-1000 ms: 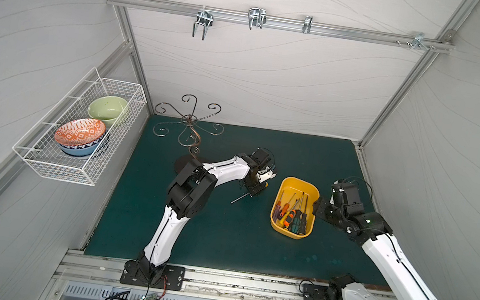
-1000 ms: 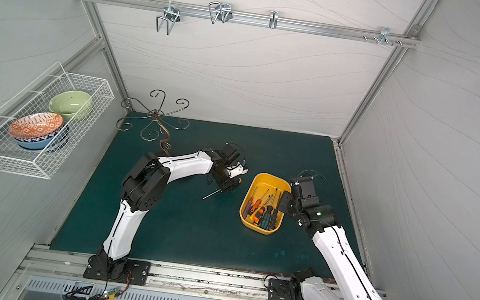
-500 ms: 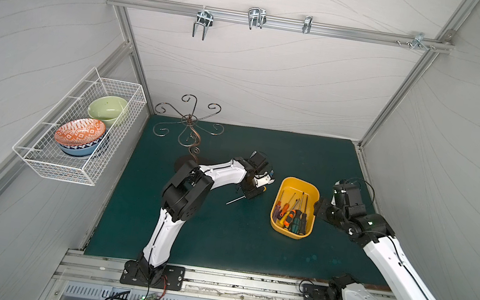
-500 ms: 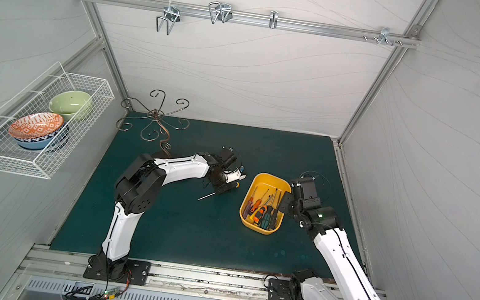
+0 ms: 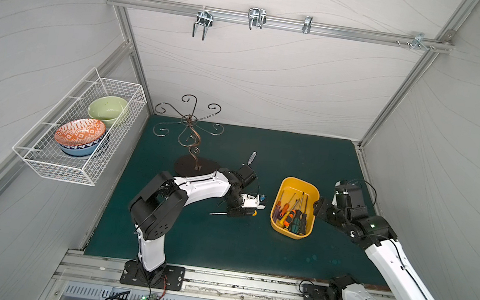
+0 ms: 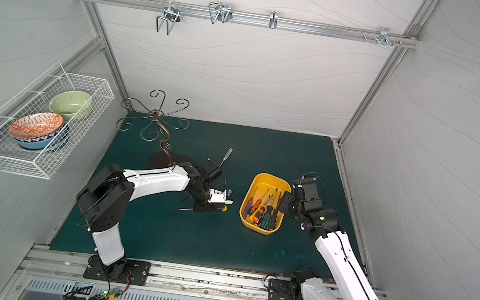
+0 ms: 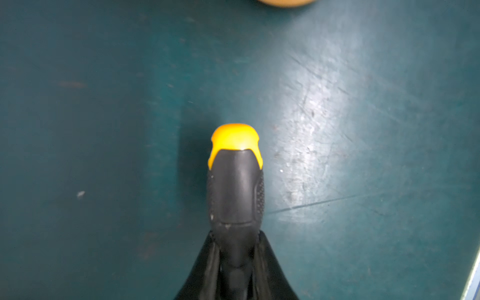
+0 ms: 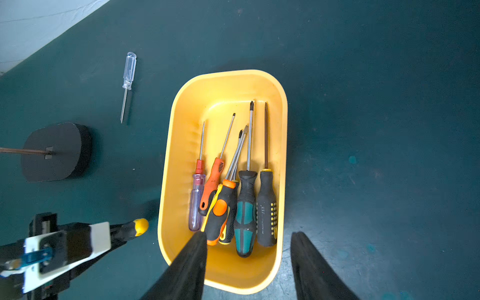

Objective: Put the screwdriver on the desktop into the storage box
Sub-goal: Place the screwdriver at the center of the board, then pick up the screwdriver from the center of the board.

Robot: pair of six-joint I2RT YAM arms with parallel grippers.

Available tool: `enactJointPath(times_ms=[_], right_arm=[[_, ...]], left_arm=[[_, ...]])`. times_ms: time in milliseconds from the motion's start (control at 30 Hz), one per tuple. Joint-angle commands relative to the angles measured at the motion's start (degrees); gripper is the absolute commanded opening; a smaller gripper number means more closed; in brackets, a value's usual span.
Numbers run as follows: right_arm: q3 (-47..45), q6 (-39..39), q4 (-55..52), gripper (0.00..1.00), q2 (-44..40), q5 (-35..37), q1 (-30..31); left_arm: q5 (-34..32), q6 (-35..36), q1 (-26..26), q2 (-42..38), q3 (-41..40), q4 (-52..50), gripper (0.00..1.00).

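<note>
A black screwdriver with a yellow end cap [image 5: 234, 213] [image 7: 235, 187] sits low over the dark teal desktop [image 5: 218, 244], just left of the yellow storage box [image 5: 301, 181] [image 8: 220, 85]. My left gripper [image 5: 235, 214] [image 7: 235, 241] is shut on its handle, with the shaft pointing left; whether it touches the desktop is unclear. A clear-handled screwdriver [image 5: 251, 158] [image 8: 129, 70] lies on the desktop farther back. My right gripper [image 5: 317, 206] [image 8: 249, 233] hangs open over the box's near right end, holding nothing.
Several screwdrivers [image 8: 244, 202] lie side by side in the box. A copper wire stand on a black base [image 5: 196, 166] [image 8: 55, 152] stands behind the left arm. A white wire basket with bowls [image 5: 80, 133] hangs on the left wall.
My left gripper has shut on the black-and-yellow screwdriver's handle. It has shifted a little toward the front, and the shaft has swung from diagonal to nearly level. The right arm has barely moved.
</note>
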Motion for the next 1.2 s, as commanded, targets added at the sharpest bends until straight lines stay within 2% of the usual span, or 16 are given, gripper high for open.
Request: enactJointPath(times_ms=[0,67,167,367,467,567,633,767,900,1033,1100,1167], right_arm=[[-0.25,-0.17,-0.56,0.56,-1.50,0.54,-0.32],[-0.26,-0.38,-0.94,0.56,-1.33,0.79,-0.41],[-0.17,-0.83,-0.97,0.56,-1.12,0.40,-0.38],[1.47,-4.98,-1.99,0.57,-2.20,0.80,-0.54],[2.18,-10.79,0.57,0.65,-3.22,-3.63,-0.54],[3.16,-16.12,3.74,0.66,-4.04,-9.45,-0.22],[3.51,-20.16,6.30,0.66,-3.99,-12.30,0.68],[4.85,-29.37,8.86,0.65,-0.22,-14.22,6.13],[6.48,-42.75,9.58,0.65,7.85,-13.81,16.26],[9.42,-56.22,7.73,0.67,18.13,-16.29,25.24],[11.73,-60.26,6.67,0.67,23.88,-16.31,28.27],[14.47,-62.70,5.70,0.67,29.78,-16.18,30.29]], left_arm=[[-0.57,2.51,-1.13,2.27,1.14,-1.46,0.14],[-0.82,1.74,-1.58,2.74,1.28,-0.25,0.26],[-0.80,1.42,-1.52,4.13,2.21,-0.30,0.37],[0.29,0.39,-1.25,0.52,2.47,1.50,0.46],[0.26,-1.05,-1.34,-5.61,1.46,3.51,0.48],[-0.49,-3.87,-1.50,-15.30,-2.59,9.31,0.49],[-1.86,-7.38,-1.49,-23.69,-8.22,16.28,0.51],[-8.20,-19.20,-1.35,-38.87,-19.60,29.43,0.54],[-20.82,-35.56,-1.02,-51.55,-28.38,35.80,0.59],[-34.45,-53.26,0.29,-61.11,-32.48,32.86,0.66],[-37.25,-59.95,1.25,-64.81,-33.19,29.54,0.66],[-41.88,-66.83,2.62,-67.57,-33.52,25.29,0.70]])
